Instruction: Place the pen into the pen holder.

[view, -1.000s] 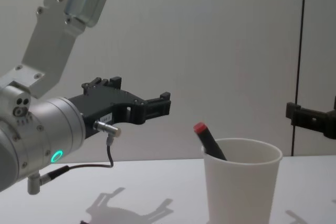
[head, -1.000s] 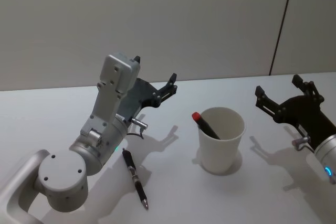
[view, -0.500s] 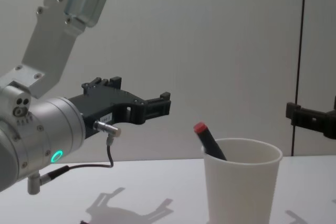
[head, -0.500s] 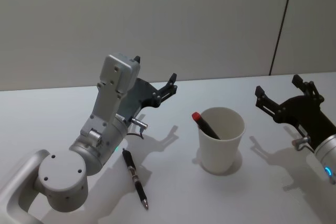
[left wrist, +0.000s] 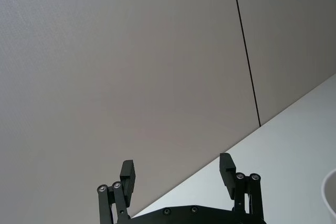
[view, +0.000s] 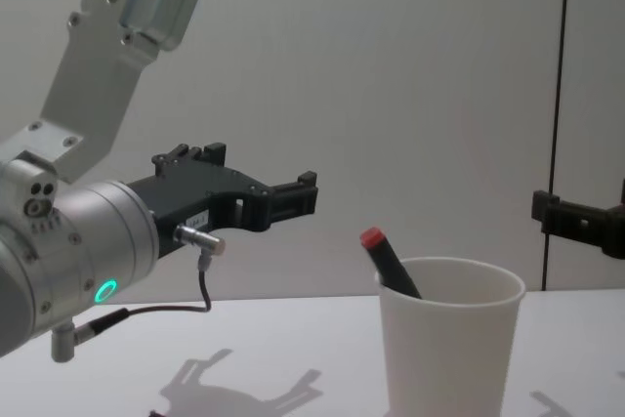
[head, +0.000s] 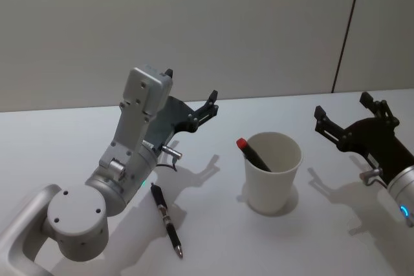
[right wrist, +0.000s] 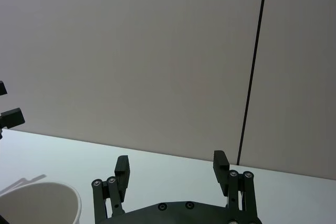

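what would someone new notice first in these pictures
The white paper cup standing on the table catches the eye first, with a red-capped pen leaning inside it. A black pen lies flat on the table to the cup's left, close to the left arm. The left gripper and the right gripper hover open on either side of the cup, holding nothing.

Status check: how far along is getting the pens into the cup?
Done: a red-capped pen leans inside the pen holder. In hand: nothing; left claw and right claw hang open and empty above the table. Left: a black pen lies on the table by the left arm, not yet picked up.
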Controlling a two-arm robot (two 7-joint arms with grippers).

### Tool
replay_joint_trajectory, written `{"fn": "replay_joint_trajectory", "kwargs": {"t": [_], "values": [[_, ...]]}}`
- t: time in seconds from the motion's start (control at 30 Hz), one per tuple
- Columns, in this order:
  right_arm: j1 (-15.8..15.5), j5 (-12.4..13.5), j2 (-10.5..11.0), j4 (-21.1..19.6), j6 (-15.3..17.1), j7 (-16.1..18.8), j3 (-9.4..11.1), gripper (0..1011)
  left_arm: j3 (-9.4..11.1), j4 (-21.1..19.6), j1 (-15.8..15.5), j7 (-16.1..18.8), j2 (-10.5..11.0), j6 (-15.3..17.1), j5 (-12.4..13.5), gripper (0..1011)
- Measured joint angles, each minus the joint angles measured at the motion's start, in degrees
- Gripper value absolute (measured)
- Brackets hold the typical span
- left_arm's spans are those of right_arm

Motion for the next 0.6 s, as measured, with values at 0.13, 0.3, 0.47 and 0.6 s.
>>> {"fn": "replay_joint_trajectory", "kwargs": {"t": [0.13, 0.3, 0.47, 0.6], "values": [[0.00, 0.00, 0.00, 0.00, 0.00, 0.00, 0.00, 1001, 0.00, 0.00, 0.00, 0.00, 0.00, 0.00, 0.00, 1001], [0.00, 0.00, 0.00, 0.00, 0.00, 0.00, 0.00, 1001, 0.00, 0.00, 0.00, 0.00, 0.00, 0.00, 0.00, 1001], [0.00, 0.00, 0.00, 0.00, 0.00, 0.00, 0.00, 1001, 0.00, 0.00, 0.00, 0.00, 0.00, 0.00, 0.00, 1001], [0.00, 0.00, 0.00, 0.00, 0.00, 0.00, 0.00, 1001, 0.00, 0.00, 0.00, 0.00, 0.00, 0.00, 0.00, 1001]]}}
